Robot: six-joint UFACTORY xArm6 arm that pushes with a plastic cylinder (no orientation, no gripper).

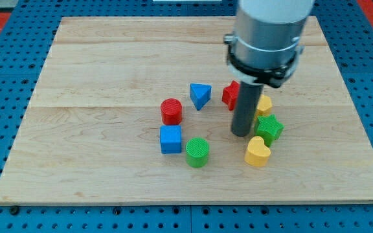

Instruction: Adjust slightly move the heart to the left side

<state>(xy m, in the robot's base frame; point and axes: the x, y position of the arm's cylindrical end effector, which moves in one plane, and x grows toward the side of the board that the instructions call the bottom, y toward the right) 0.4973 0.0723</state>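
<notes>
Tip (241, 134) sits lower right of centre, just upper-left of yellow heart (258, 152), beside green star (269, 128); no hand, bare rod. Leftward nudge looks not yet done.

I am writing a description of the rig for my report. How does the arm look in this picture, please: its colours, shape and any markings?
The arm is a wide, light grey cylinder with a black ring at its lower edge. Below it hangs a straight, dark, round rod ending in my tip, near the green star block. No cables or markings show.

wooden board (96, 168) carries a loose block cluster, one perhaps a red hexagon (230, 94).
</notes>
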